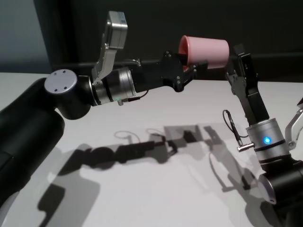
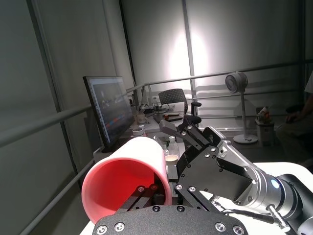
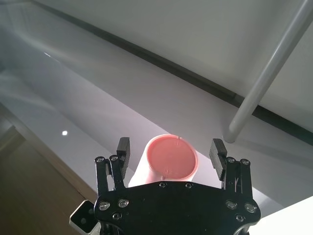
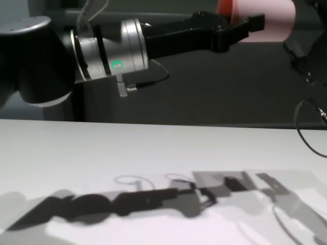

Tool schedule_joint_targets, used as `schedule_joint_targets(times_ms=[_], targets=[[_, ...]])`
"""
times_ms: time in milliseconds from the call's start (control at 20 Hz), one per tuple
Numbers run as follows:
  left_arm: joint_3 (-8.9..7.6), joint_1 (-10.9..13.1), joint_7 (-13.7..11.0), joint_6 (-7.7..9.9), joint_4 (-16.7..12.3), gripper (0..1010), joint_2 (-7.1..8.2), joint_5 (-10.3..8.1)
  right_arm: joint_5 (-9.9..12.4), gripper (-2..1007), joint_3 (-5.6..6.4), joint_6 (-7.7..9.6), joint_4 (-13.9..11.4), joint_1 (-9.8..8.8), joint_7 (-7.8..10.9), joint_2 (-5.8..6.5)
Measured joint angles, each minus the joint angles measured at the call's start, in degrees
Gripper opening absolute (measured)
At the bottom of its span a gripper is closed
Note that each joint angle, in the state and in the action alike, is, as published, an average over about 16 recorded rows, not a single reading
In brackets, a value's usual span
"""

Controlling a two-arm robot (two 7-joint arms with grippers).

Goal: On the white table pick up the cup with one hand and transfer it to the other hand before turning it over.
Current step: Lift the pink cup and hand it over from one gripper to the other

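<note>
Up in the air, well above the white table, the cup lies on its side between both arms, mouth toward the robot's left. The left gripper is clamped on the rim end, one finger inside the mouth, another along the outer wall. The right gripper sits at the base end with its jaws spread wide, pads clear of the cup's sides, bottom facing its wrist camera
</note>
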Motion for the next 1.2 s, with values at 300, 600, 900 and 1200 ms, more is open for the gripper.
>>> schedule_joint_targets(times_ms=[300,600,900,1200], targets=[[0.0,0.0,0.0,0.0,0.0,48,0.0,0.0,0.56,1002,-1.35,-0.46,2.31,1.94,0.24,-0.37],[0.0,0.0,0.0,0.0,0.0,48,0.0,0.0,0.86,1002,-2.51,-1.01,3.63,3.1,0.27,-0.57],[0.0,0.0,0.0,0.0,0.0,48,0.0,0.0,1.32,1002,-3.29,-1.45,4.21,3.63,0.38,-0.49],[0.0,0.0,0.0,0.0,0.0,49,0.0,0.0,2.21,1002,-3.98,-1.65,4.53,3.97,0.66,-0.28]])
